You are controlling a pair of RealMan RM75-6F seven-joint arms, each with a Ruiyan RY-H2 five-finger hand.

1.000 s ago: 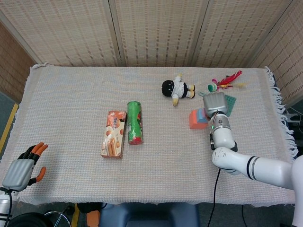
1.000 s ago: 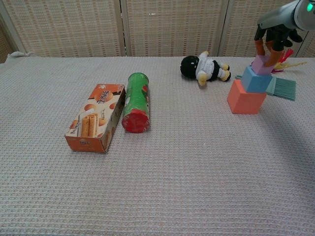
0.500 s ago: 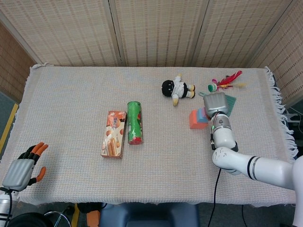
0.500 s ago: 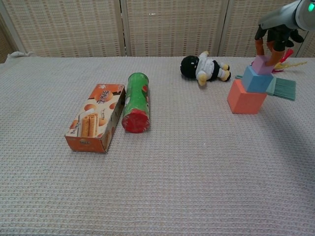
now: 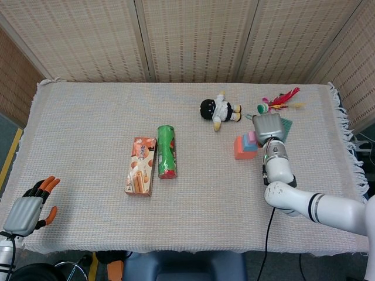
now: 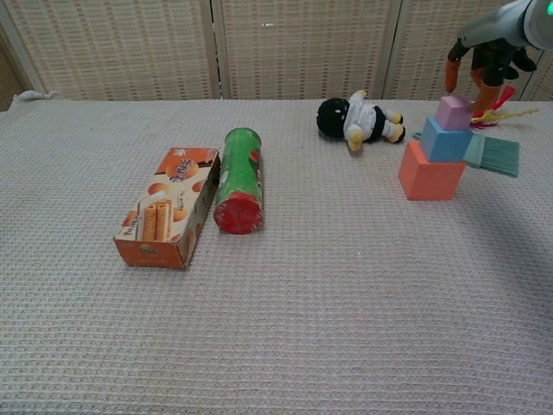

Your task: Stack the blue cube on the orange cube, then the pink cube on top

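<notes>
An orange cube (image 6: 429, 173) stands at the right of the table with a blue cube (image 6: 446, 141) on it and a small pink cube (image 6: 453, 112) on top. In the head view the same stack shows as orange cube (image 5: 239, 150), blue cube (image 5: 251, 145) and pink cube (image 5: 251, 136). My right hand (image 6: 482, 62) hovers just above and to the right of the pink cube, fingers apart, holding nothing; from above the right hand (image 5: 268, 127) partly covers the stack. My left hand (image 5: 24, 209) lies open at the table's front left corner.
A plush doll (image 6: 356, 119) lies left of the stack. A teal brush (image 6: 494, 155) and a feather toy (image 5: 280, 100) sit right behind it. A green can (image 6: 238, 178) and a biscuit box (image 6: 168, 206) lie mid-table on the woven cloth (image 6: 346, 303).
My right hand has let go of the pink cube and risen a little to the right. The pink cube now sits alone on the blue cube. The left hand has not moved.
</notes>
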